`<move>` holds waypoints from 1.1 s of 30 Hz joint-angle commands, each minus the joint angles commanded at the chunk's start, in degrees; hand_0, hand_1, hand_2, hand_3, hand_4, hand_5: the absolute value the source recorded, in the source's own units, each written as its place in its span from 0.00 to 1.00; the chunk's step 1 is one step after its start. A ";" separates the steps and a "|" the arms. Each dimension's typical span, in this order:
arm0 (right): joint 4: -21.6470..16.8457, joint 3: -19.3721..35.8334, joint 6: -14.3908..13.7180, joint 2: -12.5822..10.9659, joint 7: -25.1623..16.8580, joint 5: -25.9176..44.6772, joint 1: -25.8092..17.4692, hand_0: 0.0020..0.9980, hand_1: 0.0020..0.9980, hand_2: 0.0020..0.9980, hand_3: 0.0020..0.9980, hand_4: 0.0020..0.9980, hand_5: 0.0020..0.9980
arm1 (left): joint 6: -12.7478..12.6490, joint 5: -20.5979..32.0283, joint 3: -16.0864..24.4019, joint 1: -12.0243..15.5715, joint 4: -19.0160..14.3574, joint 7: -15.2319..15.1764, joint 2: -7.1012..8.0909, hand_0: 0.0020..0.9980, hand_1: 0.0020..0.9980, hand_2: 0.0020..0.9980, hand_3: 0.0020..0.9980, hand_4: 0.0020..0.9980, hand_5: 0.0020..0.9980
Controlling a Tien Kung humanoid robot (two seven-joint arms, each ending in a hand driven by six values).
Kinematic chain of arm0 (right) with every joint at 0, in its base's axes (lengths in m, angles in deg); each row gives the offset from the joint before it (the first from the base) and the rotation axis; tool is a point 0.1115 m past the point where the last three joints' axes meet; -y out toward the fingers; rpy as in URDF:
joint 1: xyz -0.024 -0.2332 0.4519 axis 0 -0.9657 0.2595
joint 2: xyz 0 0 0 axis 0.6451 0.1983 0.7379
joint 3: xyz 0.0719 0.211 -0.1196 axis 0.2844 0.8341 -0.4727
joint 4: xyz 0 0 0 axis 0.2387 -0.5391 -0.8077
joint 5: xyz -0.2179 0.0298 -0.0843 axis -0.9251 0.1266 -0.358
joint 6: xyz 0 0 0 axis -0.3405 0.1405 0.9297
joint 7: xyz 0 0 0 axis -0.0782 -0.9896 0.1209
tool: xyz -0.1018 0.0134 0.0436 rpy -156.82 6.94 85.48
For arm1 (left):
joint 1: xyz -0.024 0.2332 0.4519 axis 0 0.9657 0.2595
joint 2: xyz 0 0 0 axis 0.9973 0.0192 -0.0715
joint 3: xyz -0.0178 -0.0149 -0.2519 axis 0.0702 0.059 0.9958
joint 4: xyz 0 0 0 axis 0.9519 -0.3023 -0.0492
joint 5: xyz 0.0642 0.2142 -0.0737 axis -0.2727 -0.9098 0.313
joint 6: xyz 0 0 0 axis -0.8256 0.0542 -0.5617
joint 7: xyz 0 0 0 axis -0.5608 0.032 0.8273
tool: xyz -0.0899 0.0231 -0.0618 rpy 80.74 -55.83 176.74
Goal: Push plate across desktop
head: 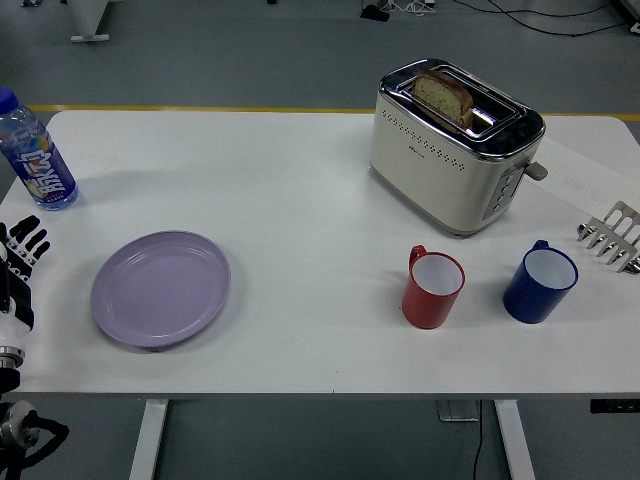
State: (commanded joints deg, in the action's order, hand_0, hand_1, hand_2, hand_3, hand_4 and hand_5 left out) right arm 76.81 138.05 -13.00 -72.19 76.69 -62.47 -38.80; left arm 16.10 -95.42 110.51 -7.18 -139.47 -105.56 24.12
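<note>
A lilac plate (160,288) lies flat on the white table (300,200), left of centre near the front edge. My left hand (20,262) is at the far left edge, just left of the plate and apart from it, with its black fingers (30,238) relaxed and holding nothing. My right hand is out of view.
A water bottle (35,152) stands at the back left. A cream toaster (455,145) with a slice of bread in it stands at the back right. A red mug (432,288) and a blue mug (540,283) stand at the front right. A metal rack (612,235) is at the right edge.
</note>
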 joint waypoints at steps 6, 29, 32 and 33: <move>0.01 -0.14 0.04 -0.04 -0.05 0.10 0.19 0.57 0.55 0.68 0.60 0.31 0.30 | -0.44 0.60 -1.22 -0.78 0.91 -0.79 -0.82 0.79 0.82 0.83 0.73 0.56 1.00; 0.09 0.35 0.65 -0.18 -0.44 -0.98 0.60 0.57 0.55 0.68 0.60 0.31 0.30 | -0.70 4.35 -5.95 -1.75 3.27 -1.92 -4.25 0.81 0.83 0.84 0.75 0.54 1.00; 0.09 0.46 0.66 -0.16 -0.44 -1.14 0.69 0.57 0.55 0.68 0.60 0.31 0.30 | -0.86 5.56 -6.44 -1.79 2.90 -2.23 -4.61 0.81 0.83 0.84 0.75 0.54 1.00; 0.09 0.52 0.67 -0.16 -0.43 -1.22 0.70 0.57 0.55 0.68 0.60 0.31 0.30 | -0.92 6.05 -6.64 -1.79 2.72 -2.36 -4.72 0.81 0.83 0.84 0.75 0.54 1.00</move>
State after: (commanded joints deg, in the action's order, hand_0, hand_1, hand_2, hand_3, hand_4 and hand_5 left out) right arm 76.90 138.56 -12.33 -72.35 76.26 -63.68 -38.10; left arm 15.18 -89.37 103.87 -8.97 -136.75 -107.92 19.39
